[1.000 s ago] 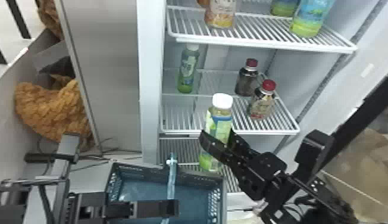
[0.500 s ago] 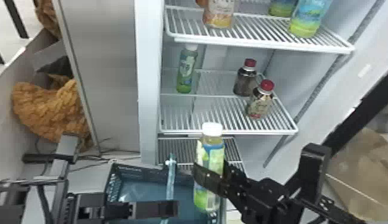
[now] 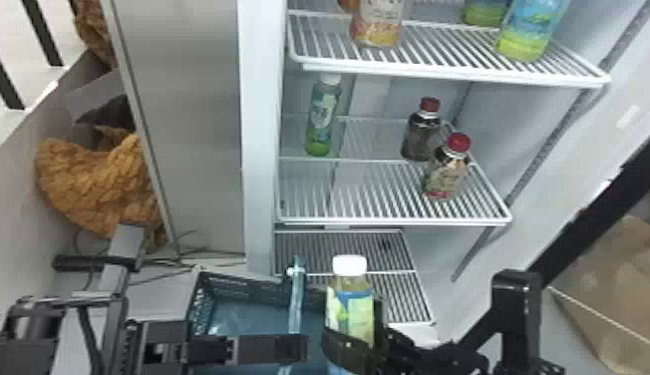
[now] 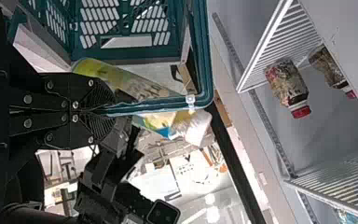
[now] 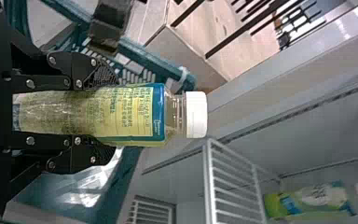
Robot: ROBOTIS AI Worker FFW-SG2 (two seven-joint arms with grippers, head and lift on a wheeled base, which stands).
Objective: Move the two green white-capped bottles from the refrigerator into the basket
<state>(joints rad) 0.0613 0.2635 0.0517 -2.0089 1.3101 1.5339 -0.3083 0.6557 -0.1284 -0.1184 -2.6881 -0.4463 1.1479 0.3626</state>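
One green white-capped bottle [image 3: 349, 304] stands roughly upright over the right part of the basket [image 3: 194, 304], with my right gripper [image 3: 353, 344] shut around its lower half. In the right wrist view the bottle [image 5: 130, 112] lies between both fingers of the right gripper [image 5: 105, 113], cap beyond them. My left gripper [image 3: 289, 348] is over the basket's middle; in the left wrist view the left gripper [image 4: 103, 112] is shut on nothing. The other green bottle [image 3: 323, 117] stands at the left of the middle shelf [image 3: 369, 219].
Two red-capped bottles [image 3: 422, 130] stand on the middle shelf's right. Above, the upper shelf [image 3: 453, 75] holds several bottles. The refrigerator's left edge [image 3: 259, 149] rises behind the basket, and a lower rack [image 3: 408, 299] lies right of it.
My right gripper has carried the bottle down and slightly left, away from the shelves and over the basket. The left gripper has hardly moved.
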